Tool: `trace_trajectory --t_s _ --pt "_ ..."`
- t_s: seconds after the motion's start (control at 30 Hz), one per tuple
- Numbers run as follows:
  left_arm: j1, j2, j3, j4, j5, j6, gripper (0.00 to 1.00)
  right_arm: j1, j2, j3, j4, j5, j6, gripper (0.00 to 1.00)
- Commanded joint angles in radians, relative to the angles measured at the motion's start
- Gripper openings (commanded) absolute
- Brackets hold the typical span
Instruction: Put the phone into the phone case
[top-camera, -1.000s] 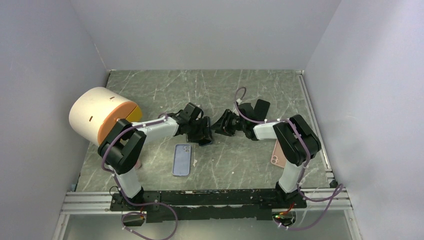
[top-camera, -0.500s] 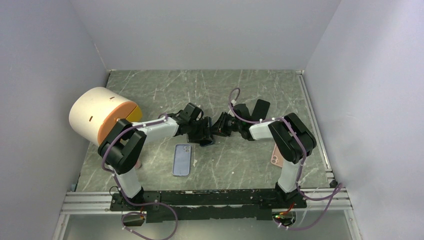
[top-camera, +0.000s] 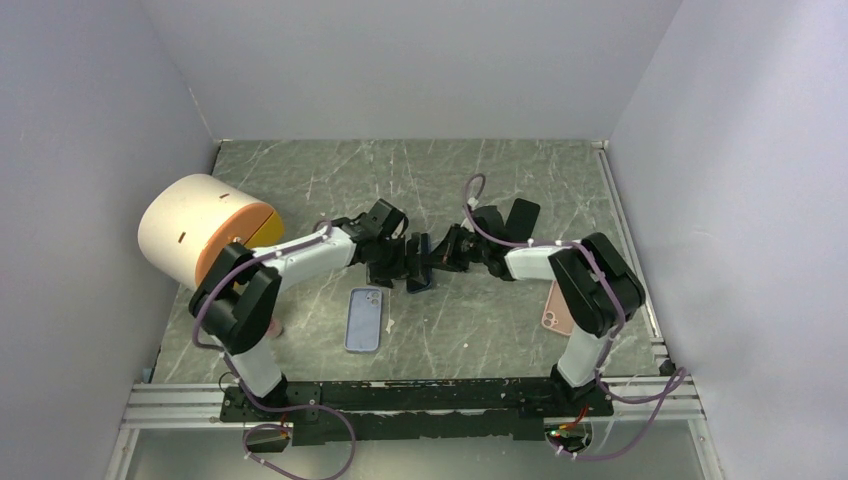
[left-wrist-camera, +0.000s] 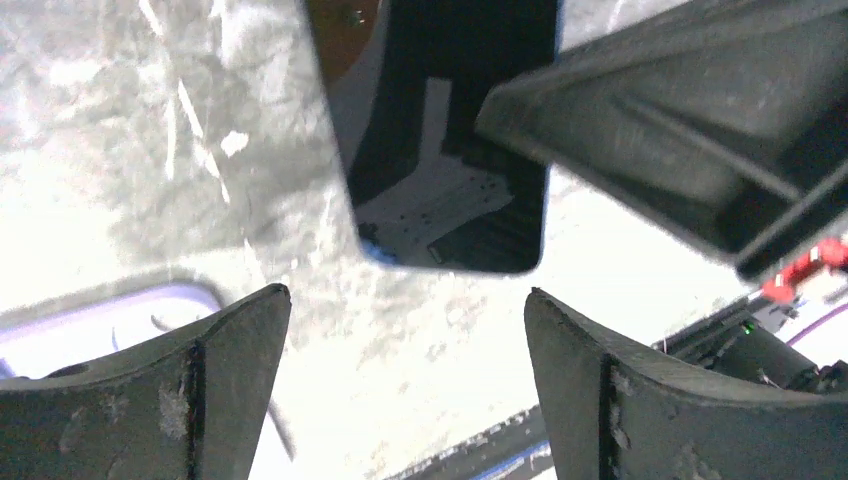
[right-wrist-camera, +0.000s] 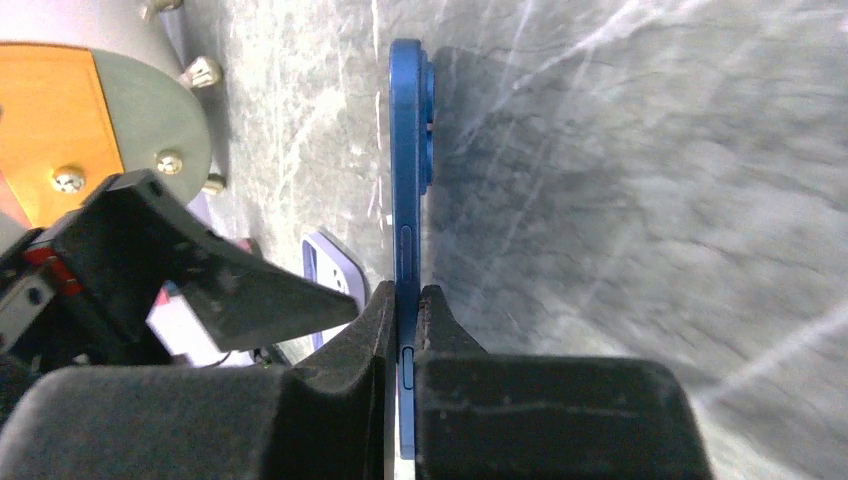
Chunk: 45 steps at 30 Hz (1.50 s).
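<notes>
A blue phone stands on edge in mid-table between my two grippers. My right gripper is shut on its thin edge; in the top view the right gripper is just right of the phone. My left gripper is open, and the phone's dark screen hangs beyond its fingertips without touching them. In the top view the left gripper is just left of the phone. The lavender phone case lies flat on the table, near-left of the grippers. It also shows in the left wrist view.
A large white cylinder with an orange end lies at the left. A black object lies behind the right arm. A pink phone-shaped item lies partly under the right arm. Walls close in the table on three sides.
My right gripper has closed on the phone and now holds it. The phone was already tilted up. My left gripper stands open just off it.
</notes>
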Motion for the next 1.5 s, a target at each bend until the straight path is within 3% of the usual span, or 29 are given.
trace_trajectory --t_s 0.0,0.13,0.37,0.53,0.7,0.97,1.37,1.47 --pt "-0.005 -0.131 0.062 -0.172 -0.037 0.05 0.93 -0.057 -0.141 -0.034 -0.05 0.058 -0.058 0.0" --pt "-0.004 -0.218 0.047 -0.249 -0.085 0.062 0.94 -0.097 -0.232 -0.071 -0.081 0.047 -0.082 0.0" --pt "-0.003 -0.289 0.042 -0.515 -0.295 0.033 0.88 -0.12 -0.406 -0.092 -0.227 0.057 -0.163 0.0" --pt "0.061 -0.291 -0.001 -0.583 -0.296 0.024 0.75 -0.107 -0.547 -0.146 -0.29 0.045 -0.178 0.0" --pt "0.107 -0.242 -0.036 -0.582 -0.325 0.007 0.63 -0.103 -0.676 -0.199 -0.33 0.046 -0.162 0.0" --pt "0.133 -0.122 -0.061 -0.478 -0.233 -0.003 0.52 -0.097 -0.816 -0.231 -0.403 0.041 -0.172 0.0" --pt "0.13 -0.001 -0.084 -0.348 -0.118 -0.074 0.1 -0.049 -0.871 -0.27 -0.395 0.042 -0.12 0.0" --pt "0.126 -0.003 -0.085 -0.316 -0.078 -0.118 0.07 -0.032 -0.886 -0.281 -0.387 0.061 -0.109 0.0"
